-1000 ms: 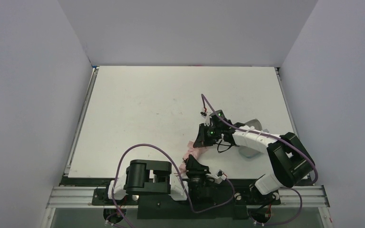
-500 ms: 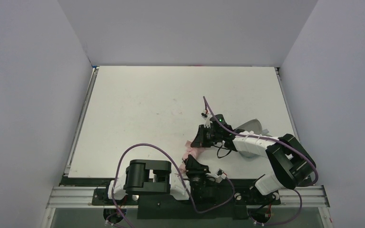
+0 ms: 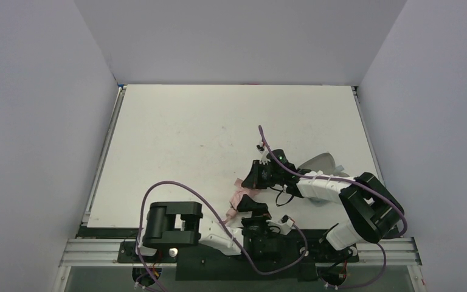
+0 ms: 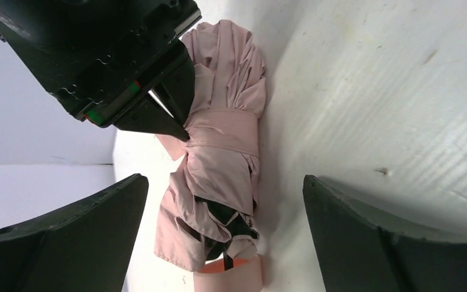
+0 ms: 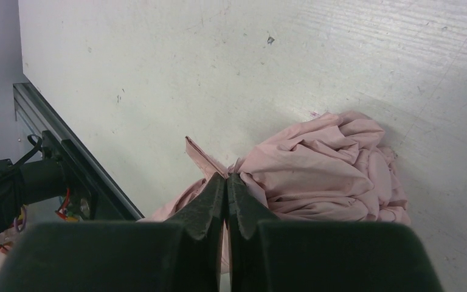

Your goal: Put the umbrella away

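Note:
The umbrella [image 4: 222, 152] is a folded pale pink bundle with a strap wound round its middle, lying on the white table close to the near edge [image 3: 238, 196]. My left gripper [image 4: 225, 237] is open, its fingers wide apart on either side of the umbrella's handle end without touching it. In the top view the left gripper [image 3: 250, 210] sits right at the bundle's near end. My right gripper [image 5: 227, 179] is shut, with a fold of the pink strap pinched at its tips. The left wrist view shows those tips [image 4: 182, 132] at the strap's left side.
A pale rounded case [image 3: 321, 162] lies on the table to the right, partly under the right arm. The black rail [image 5: 67, 164] along the table's near edge runs close to the umbrella. White walls close in the table on three sides.
The left gripper has opened and let go of the umbrella, and the left arm's base links have swung left. The right gripper stays shut and has edged slightly nearer.

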Controlling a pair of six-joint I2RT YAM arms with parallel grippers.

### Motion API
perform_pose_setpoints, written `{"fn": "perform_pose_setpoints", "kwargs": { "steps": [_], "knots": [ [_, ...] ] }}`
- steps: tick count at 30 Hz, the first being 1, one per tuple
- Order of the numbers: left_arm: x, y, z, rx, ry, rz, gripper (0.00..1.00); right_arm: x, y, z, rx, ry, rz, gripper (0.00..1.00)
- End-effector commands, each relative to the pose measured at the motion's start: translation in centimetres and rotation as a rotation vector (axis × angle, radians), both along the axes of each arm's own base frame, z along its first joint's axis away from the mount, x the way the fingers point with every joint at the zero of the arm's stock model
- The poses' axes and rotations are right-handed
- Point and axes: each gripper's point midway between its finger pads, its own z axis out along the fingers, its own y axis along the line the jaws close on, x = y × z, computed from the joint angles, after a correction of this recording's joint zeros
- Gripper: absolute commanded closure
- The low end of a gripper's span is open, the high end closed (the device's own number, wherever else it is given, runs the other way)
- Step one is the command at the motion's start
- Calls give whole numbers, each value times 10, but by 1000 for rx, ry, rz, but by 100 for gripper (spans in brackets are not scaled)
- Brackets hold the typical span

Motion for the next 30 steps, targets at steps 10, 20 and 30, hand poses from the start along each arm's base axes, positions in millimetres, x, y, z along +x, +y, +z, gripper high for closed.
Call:
{"fn": "perform_pose_setpoints", "kwargs": {
  "steps": [10, 20, 30],
  "knots": [
    [-24, 3, 56, -530, 540, -106, 3, -36, -64, -74, -334, 131, -58, 100],
    [18, 18, 44, -908, 786, -59, 3, -34, -59, -70, -329, 124, -49, 100],
    [33, 11, 0, -948, 886, -30, 31, -33, -57, -67, -323, 118, -48, 100]
  ]
}}
